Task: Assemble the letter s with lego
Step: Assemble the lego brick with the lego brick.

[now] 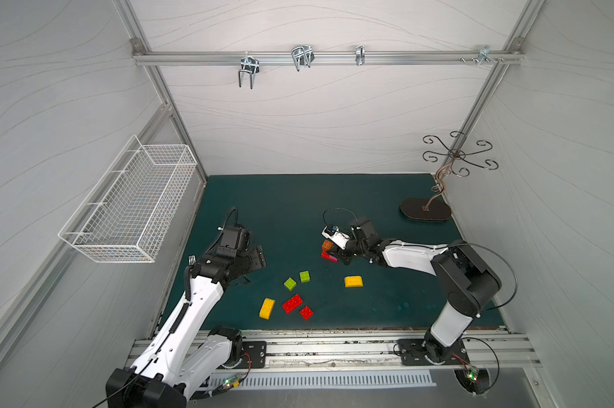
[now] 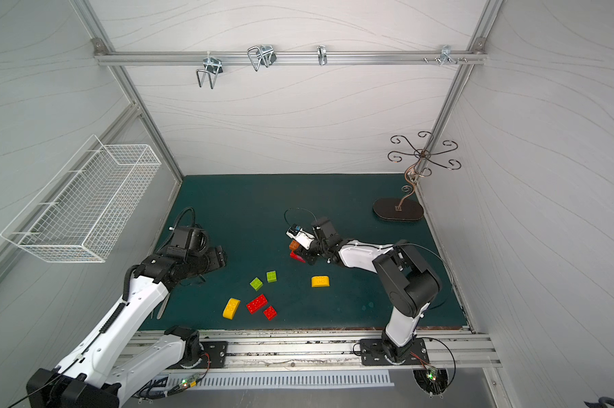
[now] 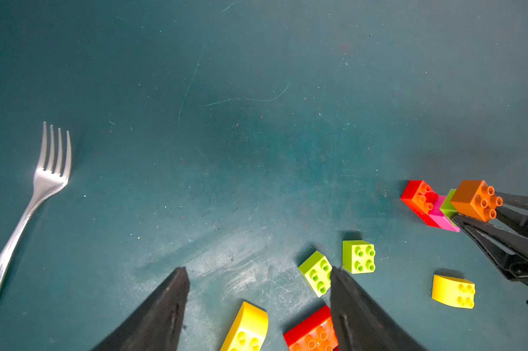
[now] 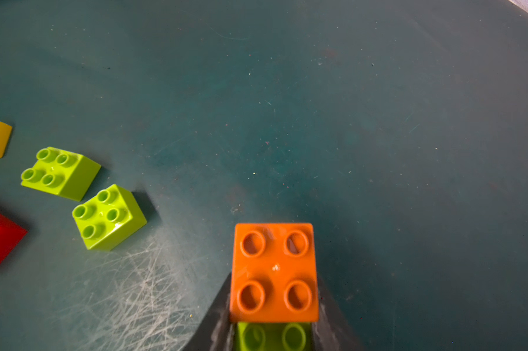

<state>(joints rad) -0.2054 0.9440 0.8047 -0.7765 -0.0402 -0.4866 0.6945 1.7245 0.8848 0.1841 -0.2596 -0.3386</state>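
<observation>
My right gripper [image 1: 334, 253] [image 4: 274, 307] is shut on a small lego stack, with its fingers against the sides. An orange-brown square [image 4: 274, 270] [image 3: 477, 199] sits on a lime green one [image 4: 273, 335]. Pink [image 3: 439, 216] and red [image 3: 417, 197] bricks are joined below it, near the mat. Loose on the mat lie two lime green squares [image 1: 290, 283] [image 1: 304, 276], two yellow round-topped bricks [image 1: 353, 281] [image 1: 267, 308], a red oblong [image 1: 292, 303] and a red square [image 1: 306, 312]. My left gripper [image 1: 259, 259] [image 3: 258, 273] hangs open and holds nothing, left of these bricks.
A metal fork [image 3: 48, 179] lies on the green mat [image 1: 386, 311] by the left arm. A white wire basket [image 1: 132, 208] hangs on the left wall. A curly hook stand [image 1: 425, 209] occupies the back right corner. A metal rail with hooks [image 1: 302, 56] runs overhead.
</observation>
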